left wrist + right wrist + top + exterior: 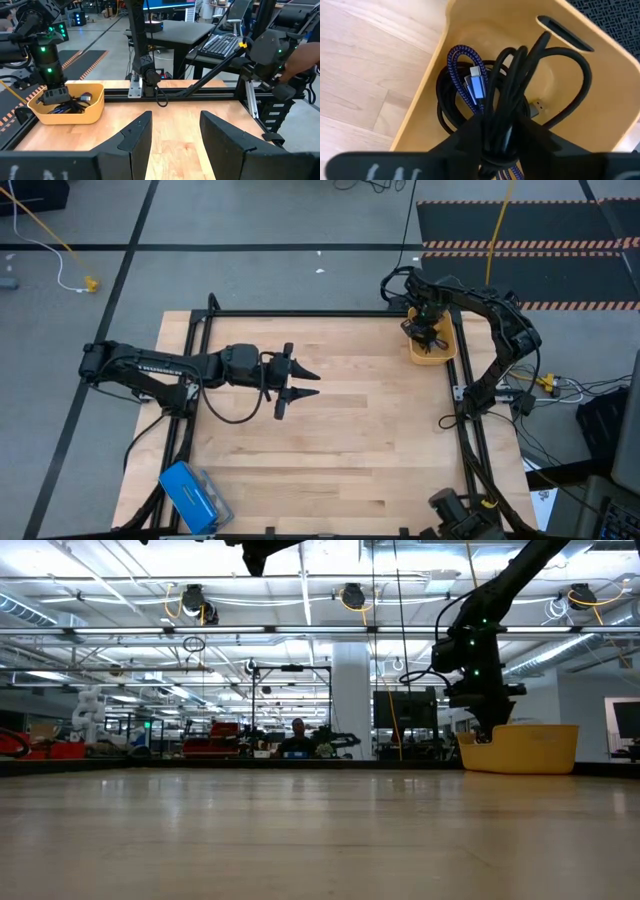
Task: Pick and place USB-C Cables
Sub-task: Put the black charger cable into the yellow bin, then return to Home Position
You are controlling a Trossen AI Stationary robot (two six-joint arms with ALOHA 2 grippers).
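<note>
The yellow bin (432, 352) (520, 748) (70, 107) stands at the table's far right corner. My right gripper (428, 330) (502, 150) points down into it, shut on a black USB-C cable coil (520, 75). A purple/blue braided cable (465, 75) with a silver plug lies on the bin's floor (470, 30), with more black cable looped around it. My left gripper (300, 380) (175, 135) hovers open over the table's middle left, pointing toward the right edge and holding nothing. My right gripper pinches the black cable coil between its two fingers, at the bunched strands (501, 131) beside the fingertips, coming from above and pointing down. The coil's loops (575, 75) spread out below the fingers inside the bin; whether they rest on the bin's floor I cannot tell.
A blue box (190, 495) lies at the table's near left corner. Black frame rails (330, 313) border the table. The wood between the two arms (370, 430) is bare. A person sits behind the table's far edge (297, 740).
</note>
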